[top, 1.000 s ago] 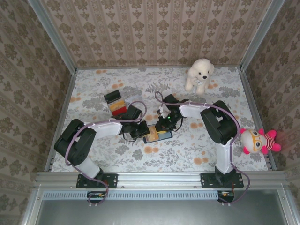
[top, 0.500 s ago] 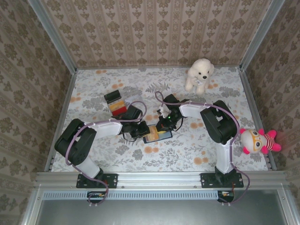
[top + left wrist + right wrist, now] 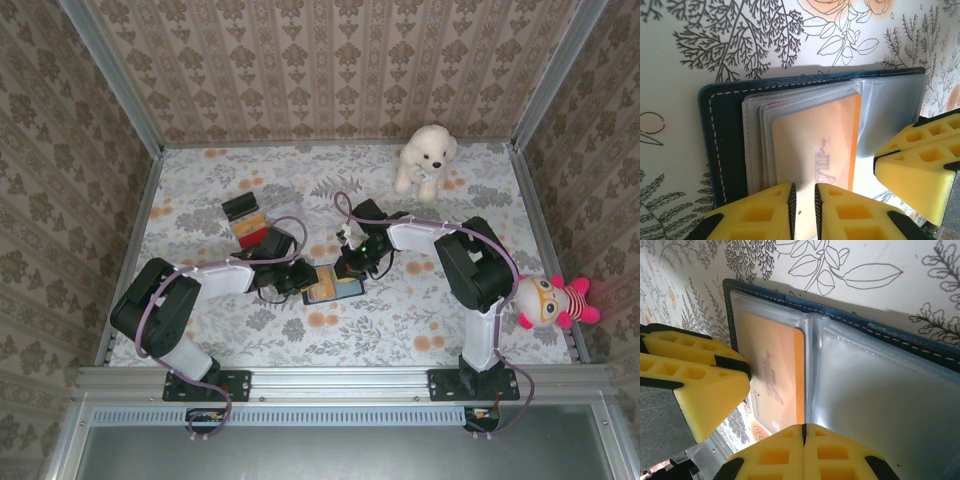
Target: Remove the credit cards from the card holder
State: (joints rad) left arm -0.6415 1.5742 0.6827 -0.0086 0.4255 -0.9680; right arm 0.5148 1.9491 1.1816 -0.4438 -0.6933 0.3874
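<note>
One orange card (image 3: 815, 145) points lengthwise at the left gripper (image 3: 803, 194) — jaws a crack apart — while the closed right gripper (image 3: 803, 430) pins the card holder (image 3: 722, 135).

staged robot lab cell, aluminium frame (image 3: 340, 378), wallpapered walls (image 3: 330, 70), floral tabletop (image 3: 200, 190), plush dog (image 3: 427, 158)

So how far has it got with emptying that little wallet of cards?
Done: the card holder lies open. In hand: the right gripper, shut, rests on its clear sleeves while the left gripper, slightly open, sits at the edge of the orange card. Left: that card is in its pocket and must come out; I cannot tell if others hide behind it.
</note>
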